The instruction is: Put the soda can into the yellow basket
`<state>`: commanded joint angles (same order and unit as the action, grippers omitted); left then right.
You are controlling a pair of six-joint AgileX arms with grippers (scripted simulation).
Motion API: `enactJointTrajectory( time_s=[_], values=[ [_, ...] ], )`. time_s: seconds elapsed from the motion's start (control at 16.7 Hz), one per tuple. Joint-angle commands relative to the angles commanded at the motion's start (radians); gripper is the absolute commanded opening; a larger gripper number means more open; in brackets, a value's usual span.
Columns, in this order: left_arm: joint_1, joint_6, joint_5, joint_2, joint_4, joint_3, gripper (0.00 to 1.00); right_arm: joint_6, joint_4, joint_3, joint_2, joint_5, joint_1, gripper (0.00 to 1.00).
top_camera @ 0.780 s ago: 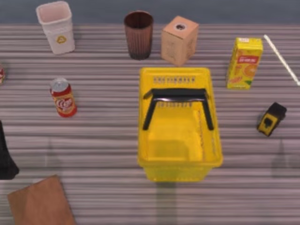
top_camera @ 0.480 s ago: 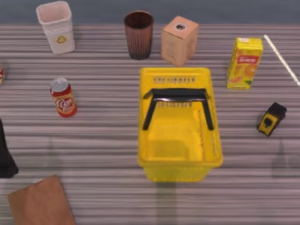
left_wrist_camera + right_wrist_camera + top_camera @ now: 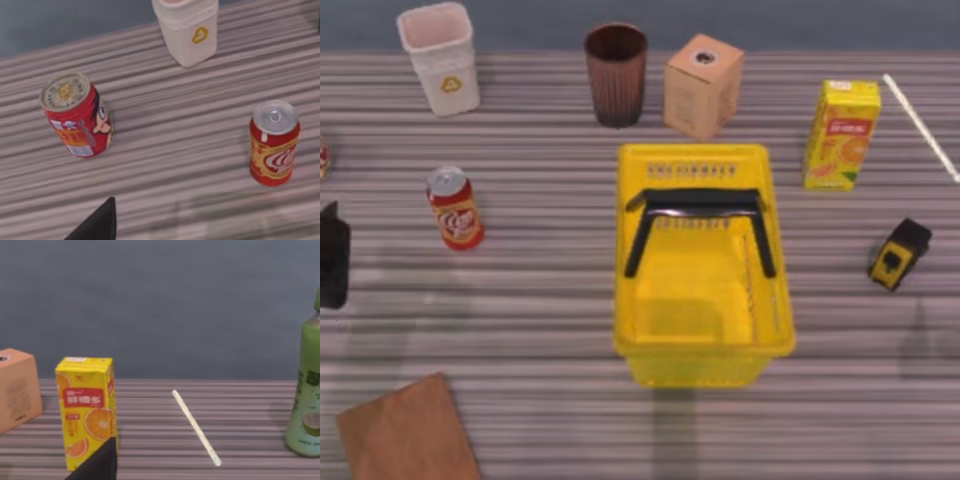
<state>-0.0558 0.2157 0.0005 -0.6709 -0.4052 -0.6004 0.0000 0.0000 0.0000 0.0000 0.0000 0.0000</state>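
Top view, near to far: yellow basket (image 3: 704, 290) at table centre, long axis running near-far, black handle (image 3: 700, 205) across its far half. Left gripper (image 3: 332, 255) at left edge; finger state can't be told. Soda can (image 3: 455, 208) upright, silver top up, well left of basket, apart from gripper. Left wrist view adds a second red can (image 3: 77, 115), barely seen from top. Right arm: only a dark tip (image 3: 97, 465) in right wrist view.

The soda can (image 3: 455, 208) stands well apart at the yellow basket's (image 3: 703, 358) 9 o'clock; the carton (image 3: 841, 135) at its 2 o'clock.
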Motion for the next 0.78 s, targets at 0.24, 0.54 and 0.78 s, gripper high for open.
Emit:
enactJointTrajectory(
  time_s=[0.24, 0.54, 0.78],
  values=[
    [-0.032, 0.119, 0.006, -0.451, -0.221, -0.388, 1.0, 0.0, 0.0, 0.0, 0.0, 0.0, 0.0, 1.0],
    [-0.07, 0.261, 0.012, -0.994, -0.487, -0.86, 1.0, 0.0, 0.0, 0.0, 0.0, 0.0, 0.0, 1.0],
    [-0.094, 0.357, 0.012, -1.354, -0.671, -1.157, 1.0, 0.0, 0.0, 0.0, 0.0, 0.0, 0.0, 1.0]
  ],
)
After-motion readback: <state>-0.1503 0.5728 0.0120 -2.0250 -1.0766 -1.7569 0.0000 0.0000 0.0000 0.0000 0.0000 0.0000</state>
